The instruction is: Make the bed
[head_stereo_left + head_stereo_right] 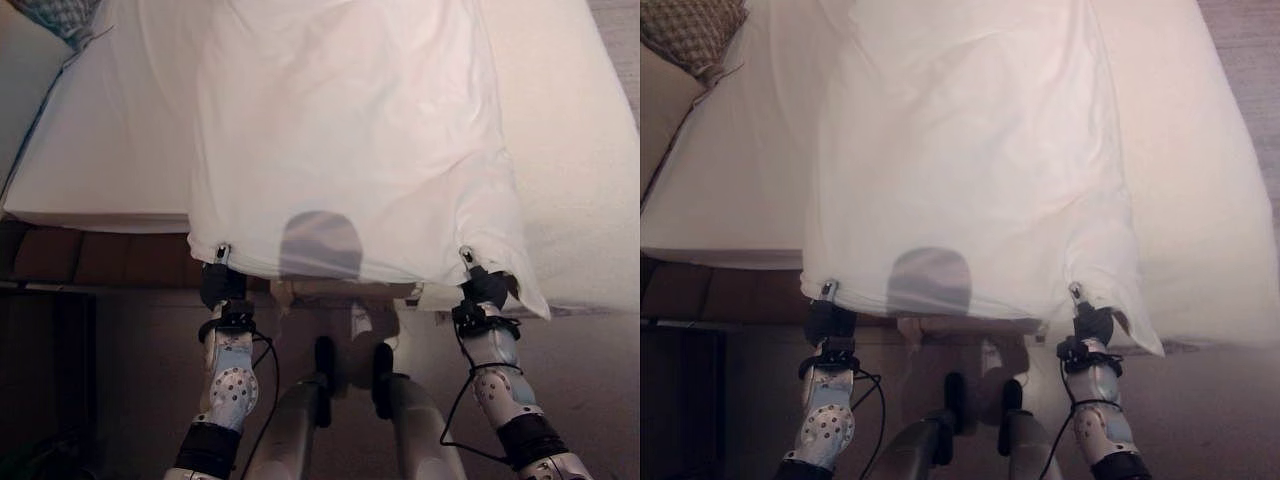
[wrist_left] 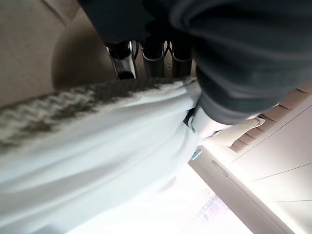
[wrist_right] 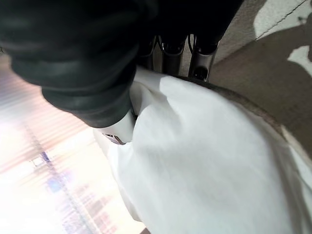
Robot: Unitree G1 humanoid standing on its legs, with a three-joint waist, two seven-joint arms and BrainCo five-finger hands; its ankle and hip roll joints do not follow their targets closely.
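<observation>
A white sheet (image 1: 340, 130) lies spread down the middle of the pale mattress (image 1: 100, 140), its near edge hanging just past the bed's foot. My left hand (image 1: 222, 280) grips the sheet's near left corner and my right hand (image 1: 482, 285) grips the near right corner. In the left wrist view the fingers (image 2: 124, 61) curl over the white cloth (image 2: 97, 161) with the thumb pressed against it. In the right wrist view the fingers (image 3: 202, 61) and thumb pinch the cloth (image 3: 209, 161) the same way.
A patterned cushion (image 1: 690, 30) lies at the bed's far left corner. The padded bed frame (image 1: 90, 255) shows under the mattress on the left. Bare mattress (image 1: 580, 150) stretches on both sides of the sheet.
</observation>
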